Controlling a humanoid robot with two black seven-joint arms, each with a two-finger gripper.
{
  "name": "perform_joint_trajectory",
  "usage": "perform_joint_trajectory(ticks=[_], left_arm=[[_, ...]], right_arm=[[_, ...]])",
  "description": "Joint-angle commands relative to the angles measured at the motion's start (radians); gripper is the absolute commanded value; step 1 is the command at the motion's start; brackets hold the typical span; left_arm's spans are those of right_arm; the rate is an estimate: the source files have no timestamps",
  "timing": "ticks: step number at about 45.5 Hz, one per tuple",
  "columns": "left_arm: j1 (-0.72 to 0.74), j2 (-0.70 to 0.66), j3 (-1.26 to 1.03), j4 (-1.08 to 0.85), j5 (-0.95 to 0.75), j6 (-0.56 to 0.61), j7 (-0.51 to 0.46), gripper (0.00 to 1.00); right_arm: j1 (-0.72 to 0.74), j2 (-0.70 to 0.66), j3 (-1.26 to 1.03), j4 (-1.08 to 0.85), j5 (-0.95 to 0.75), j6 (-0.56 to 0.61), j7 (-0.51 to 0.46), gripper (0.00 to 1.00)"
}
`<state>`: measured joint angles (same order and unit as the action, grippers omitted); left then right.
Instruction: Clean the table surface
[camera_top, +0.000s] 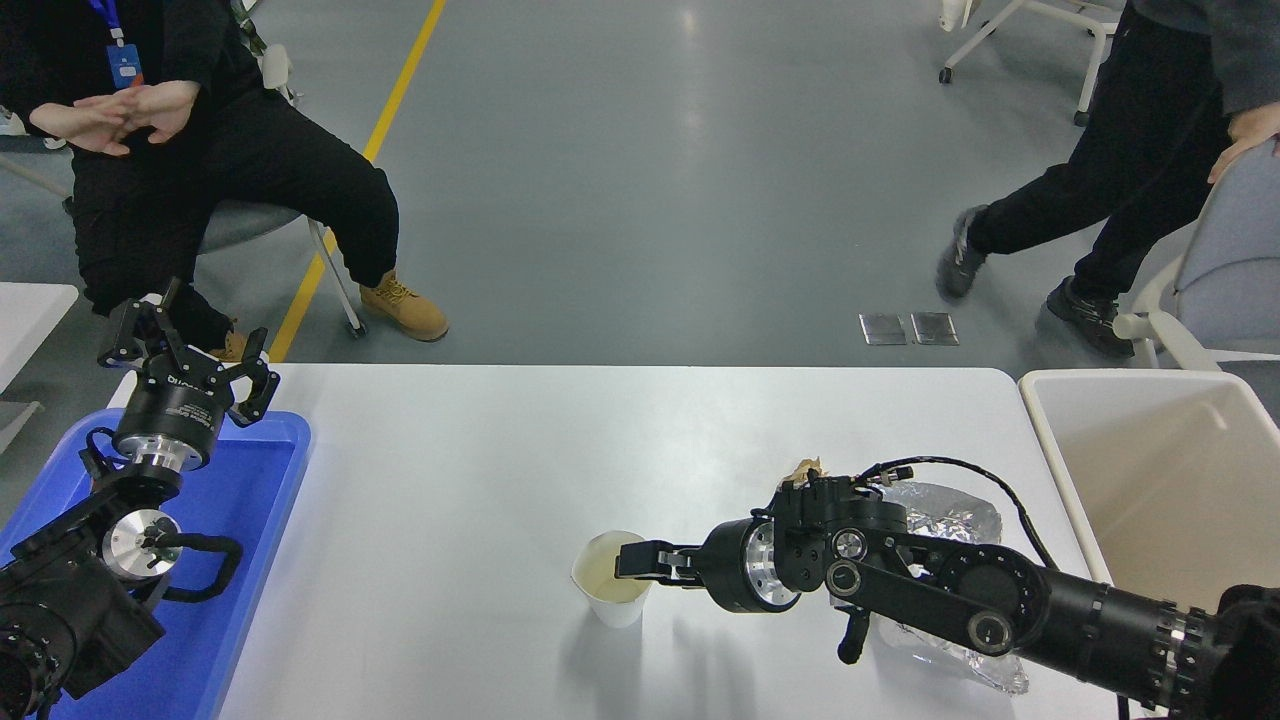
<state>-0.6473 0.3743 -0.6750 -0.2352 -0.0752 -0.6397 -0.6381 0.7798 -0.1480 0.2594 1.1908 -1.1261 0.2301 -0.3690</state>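
Grey floor with a yellow line; one person sat far left, another walked far right. White tabletop (480, 460) filled the middle of the view, between a blue tray (260, 480) on its left and a beige bin (1150, 470) at its right edge. Tabletop itself was rigid, smooth, matte: nothing to grip, it gets cleaned by lifting the litter off it. Litter on it: crumpled foil wrapper (950, 515) mostly hidden under the right arm, a brown paper scrap (803, 468) just beyond it, and a paper cup (610, 580) upright near the front centre.

Left gripper (190, 350) was parked over the tray's far end, jaws apart, holding nothing. Right gripper (632, 560) lay level at the cup's right rim, jaws clamped on the rim wall.

Cup looked light and thin-walled, with pale liquid inside, so probably crushable and spill-prone: pinch gently at the rim and keep it upright. Foil would be light and springy; grab the bulk.
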Motion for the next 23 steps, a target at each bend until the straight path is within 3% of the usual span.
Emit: perform_joint_trajectory(ticks=[1, 15, 23], left_arm=[[0.000, 0.000, 0.000, 0.000, 0.000, 0.000, 0.000, 1.00], [0.000, 0.000, 0.000, 0.000, 0.000, 0.000, 0.000, 1.00], [0.000, 0.000, 0.000, 0.000, 0.000, 0.000, 0.000, 1.00]], right_arm=[[-0.007, 0.031, 0.000, -0.039, -0.001, 0.000, -0.018, 0.84], [-0.010, 0.045, 0.000, -0.082, -0.003, 0.000, -0.019, 0.83], [-0.011, 0.051, -0.002, -0.086, -0.012, 0.000, -0.025, 0.74]])
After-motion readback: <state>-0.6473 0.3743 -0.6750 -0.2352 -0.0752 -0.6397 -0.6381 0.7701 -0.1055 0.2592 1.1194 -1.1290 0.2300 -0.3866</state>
